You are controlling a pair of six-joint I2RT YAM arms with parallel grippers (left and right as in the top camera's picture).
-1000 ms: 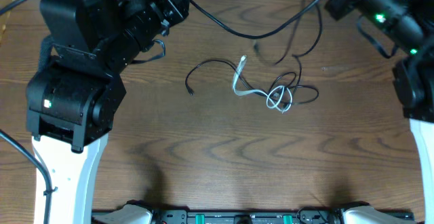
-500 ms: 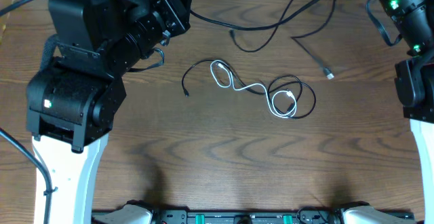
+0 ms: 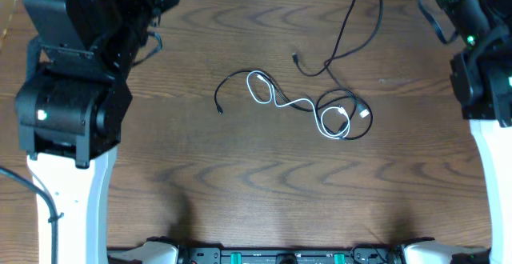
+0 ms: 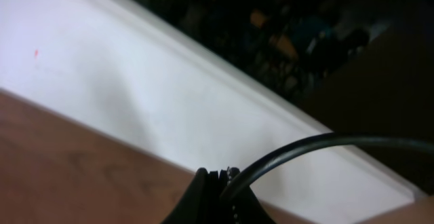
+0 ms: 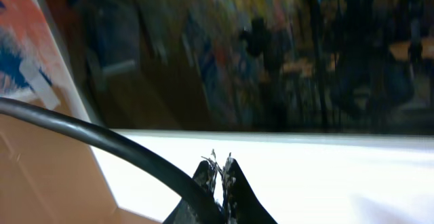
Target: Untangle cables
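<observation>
In the overhead view a white cable (image 3: 322,122) lies mid-table, looped together with a black cable (image 3: 226,82) whose free end points left. A second black cable (image 3: 346,32) has a plug near the tangle and rises out of the frame's top edge. Whatever holds it up is hidden. My left arm (image 3: 72,72) and right arm (image 3: 480,48) stand at the far corners, with their fingers outside that view. The left gripper (image 4: 218,176) is shut with a black cable held between its jaws, and the cable runs out from them. The right gripper (image 5: 220,163) is shut too, facing away from the table.
The brown wooden table (image 3: 240,184) spreads out around the tangle. A white ledge (image 4: 135,81) runs along its far edge. A black rail (image 3: 272,256) lines the near edge. The black cable held by the right gripper curves away from its fingers.
Both arms have drawn back toward the far edge, and the left arm has swung left. The tangle has settled flatter on the table. The second black cable's plug has moved in near the tangle.
</observation>
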